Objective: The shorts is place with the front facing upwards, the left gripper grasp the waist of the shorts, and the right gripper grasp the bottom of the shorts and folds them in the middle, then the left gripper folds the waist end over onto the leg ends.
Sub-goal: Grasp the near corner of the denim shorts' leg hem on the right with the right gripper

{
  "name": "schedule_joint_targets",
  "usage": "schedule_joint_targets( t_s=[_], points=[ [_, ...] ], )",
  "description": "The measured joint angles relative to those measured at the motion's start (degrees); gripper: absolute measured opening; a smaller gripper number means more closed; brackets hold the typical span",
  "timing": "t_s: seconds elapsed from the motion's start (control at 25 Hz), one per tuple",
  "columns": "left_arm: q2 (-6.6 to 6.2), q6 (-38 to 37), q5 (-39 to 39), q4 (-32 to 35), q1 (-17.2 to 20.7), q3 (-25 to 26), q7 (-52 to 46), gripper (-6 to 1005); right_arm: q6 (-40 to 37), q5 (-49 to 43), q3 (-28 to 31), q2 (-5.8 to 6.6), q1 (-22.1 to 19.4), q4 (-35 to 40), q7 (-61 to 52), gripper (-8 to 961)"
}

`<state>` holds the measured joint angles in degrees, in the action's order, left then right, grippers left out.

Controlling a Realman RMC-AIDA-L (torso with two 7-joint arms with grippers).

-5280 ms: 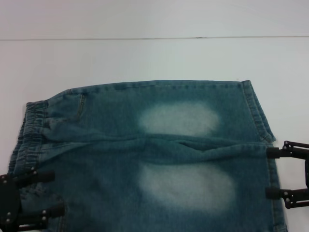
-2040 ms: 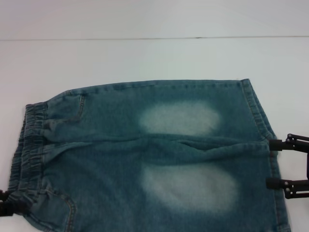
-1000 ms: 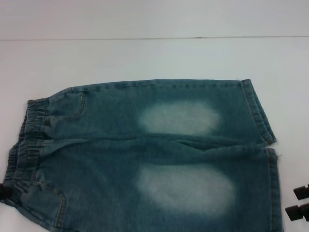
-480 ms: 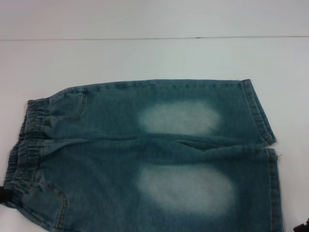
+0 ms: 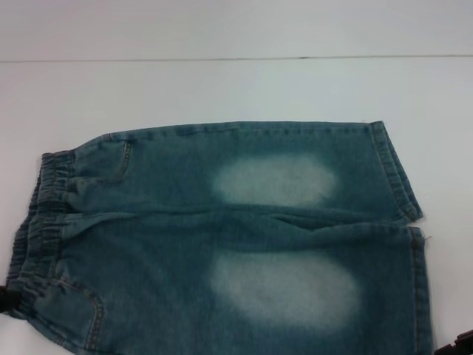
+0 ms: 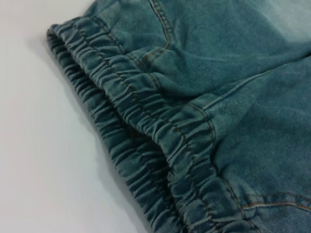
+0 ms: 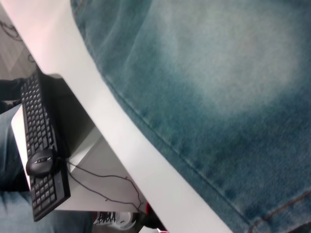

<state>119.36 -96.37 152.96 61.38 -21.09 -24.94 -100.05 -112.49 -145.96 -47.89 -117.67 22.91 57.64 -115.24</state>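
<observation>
The shorts (image 5: 222,229) lie flat on the white table (image 5: 222,89), front up, with two pale patches (image 5: 273,180) showing. The gathered elastic waist (image 5: 41,222) is at the left, and the left wrist view shows it close up (image 6: 146,121). The bottom of the shorts, two straight leg ends (image 5: 399,174), is at the right. Only a dark sliver of the left gripper (image 5: 4,298) shows at the picture's left edge, beside the near corner of the waist. A sliver of the right gripper (image 5: 457,346) shows in the bottom right corner, off the near hem. Only the left gripper holds cloth.
The right wrist view shows the denim (image 7: 218,87) reaching close to the table's front edge (image 7: 112,131). Below that edge are a black keyboard (image 7: 41,145) and a mouse (image 7: 40,161). Bare white table lies beyond and to the right of the shorts.
The left gripper has closed on the waist. The right one has drawn back off the shorts and dropped to the bottom right corner, almost out of view. The crease down the middle of the shorts is still there.
</observation>
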Motion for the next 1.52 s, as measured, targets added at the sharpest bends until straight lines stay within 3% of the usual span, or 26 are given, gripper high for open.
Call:
schedule_joint_targets(
  t_s=[0.6,0.8,1.24,1.36,1.52],
  points=[
    [0.08,-0.13,0.00,-0.04,-0.11,-0.36,0.23,71,3.35,0.09,0.60,-0.05,2.17,-5.58,2.15,907],
    [0.09,-0.13,0.09,-0.03,0.00,-0.51,0.22,70,4.86,0.06,0.67,0.42,3.12,-7.42,2.01,746],
    [0.09,-0.13,0.15,-0.35,-0.15,-0.65,0.20,70,5.64,-0.02,2.20,1.53,3.46,-7.57,0.50,510],
    [0.09,-0.13,0.16,-0.48,-0.31,-0.65,0.20,70,6.11,-0.05,1.84,1.49,3.46,-7.58,0.50,318],
    [0.09,-0.13,0.16,-0.51,-0.40,-0.64,0.20,69,6.55,-0.13,1.87,1.41,3.46,-7.60,0.49,220]
  ],
)
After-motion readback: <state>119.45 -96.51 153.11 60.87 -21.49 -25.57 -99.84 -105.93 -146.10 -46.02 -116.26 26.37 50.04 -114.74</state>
